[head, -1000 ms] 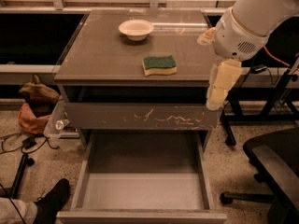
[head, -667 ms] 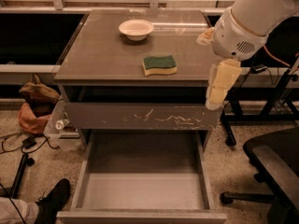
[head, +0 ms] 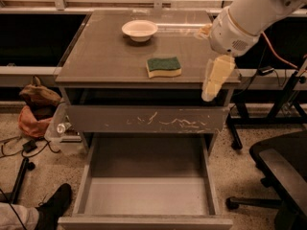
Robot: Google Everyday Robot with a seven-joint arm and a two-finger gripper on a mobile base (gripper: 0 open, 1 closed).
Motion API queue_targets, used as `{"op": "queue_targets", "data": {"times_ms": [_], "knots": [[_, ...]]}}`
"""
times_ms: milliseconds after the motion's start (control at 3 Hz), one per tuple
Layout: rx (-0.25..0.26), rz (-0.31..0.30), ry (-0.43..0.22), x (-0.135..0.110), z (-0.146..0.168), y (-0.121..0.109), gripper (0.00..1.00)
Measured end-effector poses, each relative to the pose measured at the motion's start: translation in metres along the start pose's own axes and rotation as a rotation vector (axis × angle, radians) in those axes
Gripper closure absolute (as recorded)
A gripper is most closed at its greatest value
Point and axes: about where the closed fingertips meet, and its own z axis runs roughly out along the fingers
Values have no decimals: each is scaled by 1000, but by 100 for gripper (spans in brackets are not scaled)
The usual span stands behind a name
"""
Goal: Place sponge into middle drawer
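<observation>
The sponge, green on top with a pale yellow body, lies flat on the cabinet's top near its front edge. The middle drawer is pulled wide open below, and its plain grey floor holds nothing. My gripper hangs at the cabinet's front right corner, to the right of the sponge and a little higher than the top. It points down and holds nothing.
A white bowl stands at the back of the cabinet top. The scratched grey drawer front is shut above the open drawer. A black office chair stands to the right. A bag, cables and a shoe lie on the floor at left.
</observation>
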Motion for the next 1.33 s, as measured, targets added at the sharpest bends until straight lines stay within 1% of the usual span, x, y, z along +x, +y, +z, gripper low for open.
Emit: {"op": "queue_targets", "data": {"times_ms": [333,667,1000,1333], "knots": [[10,-18,-30,7,24,-36,0],[-15,-9,-81,19,51,-64,0],[-54,-3,-118,22,82,-89,0],[-84,-11,-142,15,111,-116,0]]}}
